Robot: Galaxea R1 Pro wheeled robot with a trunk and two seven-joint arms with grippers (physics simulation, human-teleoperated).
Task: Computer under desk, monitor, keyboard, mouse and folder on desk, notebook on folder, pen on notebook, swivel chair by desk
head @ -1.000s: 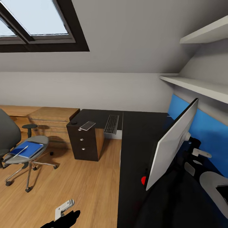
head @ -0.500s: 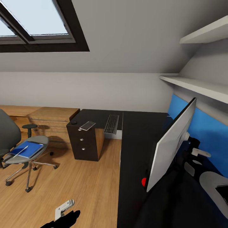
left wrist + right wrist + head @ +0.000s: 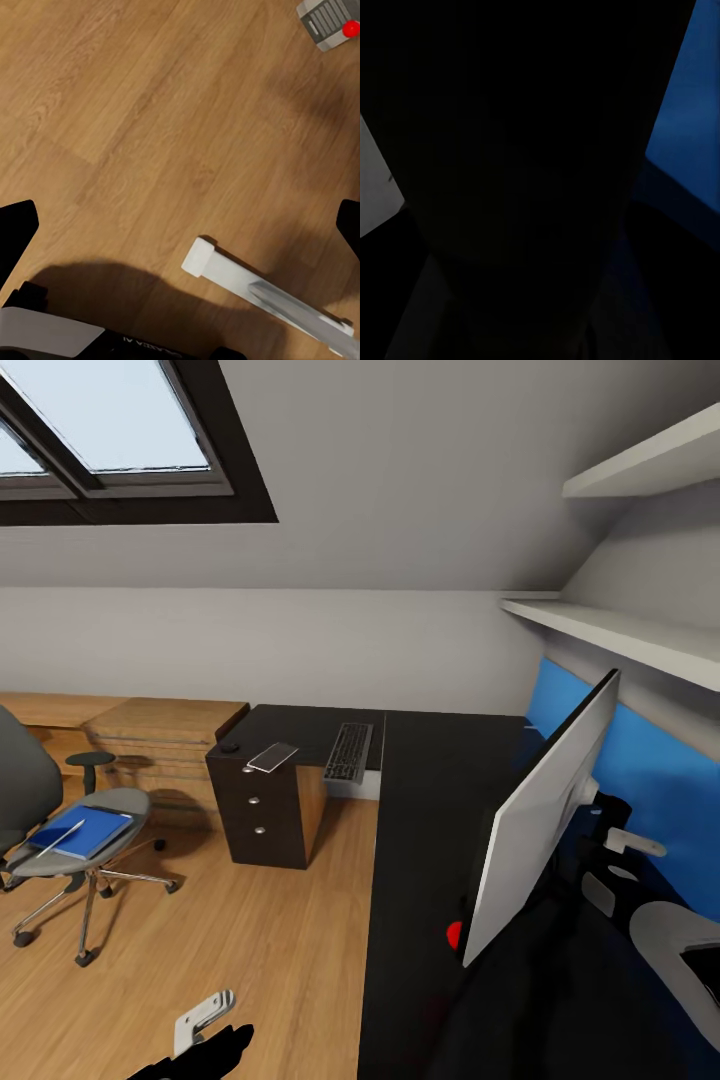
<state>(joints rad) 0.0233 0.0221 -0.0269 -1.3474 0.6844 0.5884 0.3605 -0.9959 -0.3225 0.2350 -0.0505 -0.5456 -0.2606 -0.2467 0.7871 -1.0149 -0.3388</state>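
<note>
The monitor [image 3: 545, 810] stands tilted on the desk [image 3: 420, 830], wide, thin and top-heavy, best steadied low by its stand. The right gripper [image 3: 625, 840] sits behind it, grip impossible to tell; the left gripper [image 3: 180, 225] hangs spread and empty over the floor [image 3: 150, 112].

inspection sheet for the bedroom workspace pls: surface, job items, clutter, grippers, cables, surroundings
Surface: desk, glossy black L-shaped top, drawers at its far-left end.
Job's things: monitor tilted on the desk; keyboard, mouse and notebook on the far wing; folder with pen on the swivel chair seat; computer on the floor.
Clutter: nothing seen.
Grippers: left gripper low over the floor, state unclear; right arm behind the monitor, gripper state unclear.
Cables: nothing seen.
Surroundings: wooden floor, skylight, wall shelves, light wooden cabinets.
</note>
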